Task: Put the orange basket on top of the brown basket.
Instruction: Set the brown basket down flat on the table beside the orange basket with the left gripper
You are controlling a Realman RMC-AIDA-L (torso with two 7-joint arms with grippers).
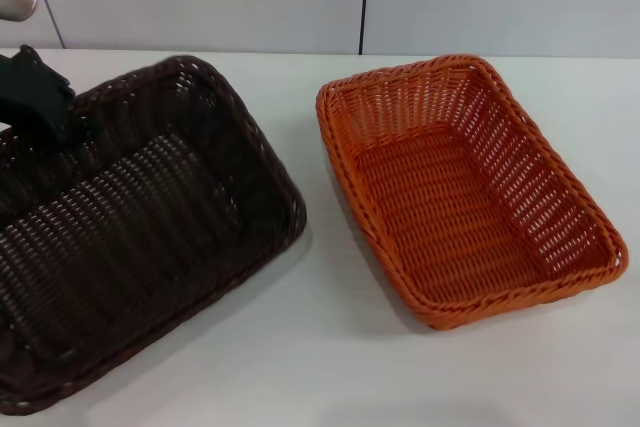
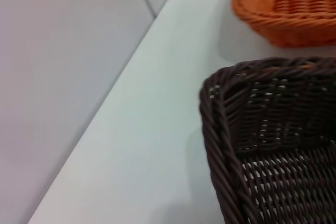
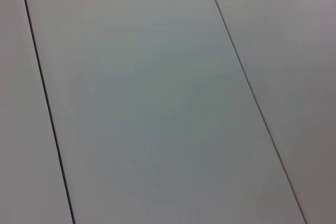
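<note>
Baskets apart: brown basket (image 1: 140,227) under left tool (image 1: 40,107), grip unclear; orange basket (image 1: 465,187) unobstructed.

Head cam sits high and looks forward and down at the white table (image 1: 330,347), taking in most of the brown basket (image 1: 130,237) on the left and the orange basket (image 1: 465,187) on the right. Left wrist cam is way closer — it hangs right over a corner of the brown one (image 2: 262,145), with an edge of the orange one (image 2: 286,3) beyond, so both views share those. Right wrist cam only faces plain grey panels (image 3: 157,98).
</note>
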